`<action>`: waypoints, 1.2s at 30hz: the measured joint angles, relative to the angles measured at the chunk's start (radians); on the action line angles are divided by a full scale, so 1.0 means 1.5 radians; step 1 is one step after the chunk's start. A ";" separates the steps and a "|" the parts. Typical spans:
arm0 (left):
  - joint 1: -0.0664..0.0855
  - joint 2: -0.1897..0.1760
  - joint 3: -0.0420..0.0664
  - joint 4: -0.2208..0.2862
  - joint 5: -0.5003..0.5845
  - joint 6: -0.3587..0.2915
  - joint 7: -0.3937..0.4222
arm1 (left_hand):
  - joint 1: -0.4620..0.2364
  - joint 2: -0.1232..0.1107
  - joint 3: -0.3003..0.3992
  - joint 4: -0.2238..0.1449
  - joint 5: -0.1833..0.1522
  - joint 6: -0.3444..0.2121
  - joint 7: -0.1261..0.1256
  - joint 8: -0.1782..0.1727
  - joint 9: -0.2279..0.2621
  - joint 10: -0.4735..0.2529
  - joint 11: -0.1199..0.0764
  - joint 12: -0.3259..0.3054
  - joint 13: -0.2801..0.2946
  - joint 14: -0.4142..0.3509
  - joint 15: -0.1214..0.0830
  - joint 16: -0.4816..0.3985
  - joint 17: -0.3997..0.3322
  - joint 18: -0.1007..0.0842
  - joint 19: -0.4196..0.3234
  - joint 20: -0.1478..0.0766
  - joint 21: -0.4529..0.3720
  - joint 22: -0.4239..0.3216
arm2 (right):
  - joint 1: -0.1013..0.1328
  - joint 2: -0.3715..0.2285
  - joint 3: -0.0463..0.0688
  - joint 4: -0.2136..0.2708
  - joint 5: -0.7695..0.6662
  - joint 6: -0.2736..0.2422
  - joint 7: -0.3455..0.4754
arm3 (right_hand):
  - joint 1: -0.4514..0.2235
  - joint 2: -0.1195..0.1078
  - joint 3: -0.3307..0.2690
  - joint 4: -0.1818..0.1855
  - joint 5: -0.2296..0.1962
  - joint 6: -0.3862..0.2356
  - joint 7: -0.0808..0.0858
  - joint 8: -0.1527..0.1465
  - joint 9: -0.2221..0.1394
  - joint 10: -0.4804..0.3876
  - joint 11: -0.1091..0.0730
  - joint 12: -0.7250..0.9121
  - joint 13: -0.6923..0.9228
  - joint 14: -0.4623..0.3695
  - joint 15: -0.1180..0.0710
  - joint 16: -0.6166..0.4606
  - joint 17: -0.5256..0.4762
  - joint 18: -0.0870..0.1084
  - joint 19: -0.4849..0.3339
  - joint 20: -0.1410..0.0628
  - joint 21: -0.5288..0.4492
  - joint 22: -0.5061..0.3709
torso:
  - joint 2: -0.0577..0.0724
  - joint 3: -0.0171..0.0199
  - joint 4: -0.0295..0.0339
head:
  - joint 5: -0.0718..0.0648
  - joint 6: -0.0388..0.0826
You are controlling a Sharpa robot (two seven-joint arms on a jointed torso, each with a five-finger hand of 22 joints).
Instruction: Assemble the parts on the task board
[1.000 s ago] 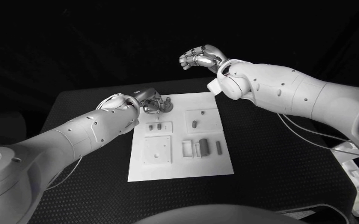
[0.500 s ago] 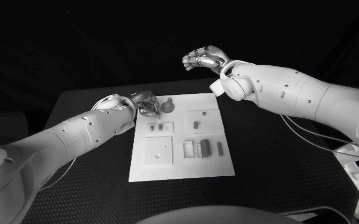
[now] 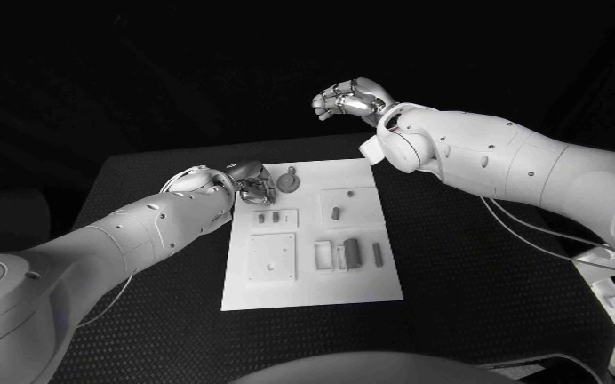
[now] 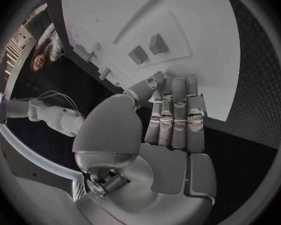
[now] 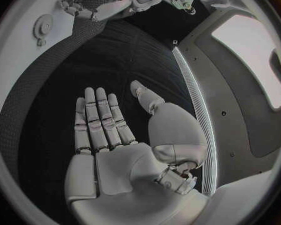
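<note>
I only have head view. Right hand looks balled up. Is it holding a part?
Observer: No. Right wrist view shows the right hand with an empty palm, fingers stretched out.
Operator: Left hand, anything in it?
Observer: In left wrist view the left hand has bent fingers, tips over the task board edge, palm bare. The thumb tip sits by the fingertips; can't tell if it pinches anything.
Operator: Round toothed part?
Observer: Right wrist view shows the round toothed part lying on the board, apart from the left hand.

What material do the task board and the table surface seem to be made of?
The task board looks like smooth matte white plastic, perhaps painted metal: even, with crisp raised edges. The table seems covered in black textured rubber or mesh: a fine dotted grain shows.
</note>
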 measured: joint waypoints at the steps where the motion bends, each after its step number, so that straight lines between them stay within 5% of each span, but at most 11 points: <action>1: 0.000 0.001 0.000 -0.002 -0.002 0.000 0.000 | 0.000 0.000 0.001 0.001 0.000 0.000 0.000 0.000 0.000 0.000 0.000 0.000 0.000 0.000 0.000 0.000 0.000 0.000 0.000 0.000 0.000 0.000 | 0.000 0.000 0.000 0.000 0.000 0.000 0.000 | 0.000 0.000 0.000 0.000 0.000 0.000 0.000 0.000 0.000 0.000 0.000 0.000 0.000 0.000 0.000 0.000 0.000 0.000 0.000 0.000 0.000 0.000 | 0.000 0.0001 -0.0001 | 0.000 0.000; 36: -0.004 0.004 -0.001 -0.005 -0.017 0.000 -0.001 | -0.002 0.002 0.001 0.001 0.003 0.000 0.000 -0.002 0.000 0.002 -0.002 -0.001 0.002 0.000 0.000 0.000 0.003 0.000 0.003 -0.002 0.000 0.002 | 0.000 0.002 0.000 -0.001 0.000 0.000 0.000 | 0.000 0.000 0.000 0.000 0.000 0.000 0.000 0.000 0.000 0.000 0.000 0.000 0.000 0.000 0.000 0.000 0.000 0.000 0.000 0.000 0.000 0.000 | 0.000 0.0001 0.0001 | -0.004 -0.001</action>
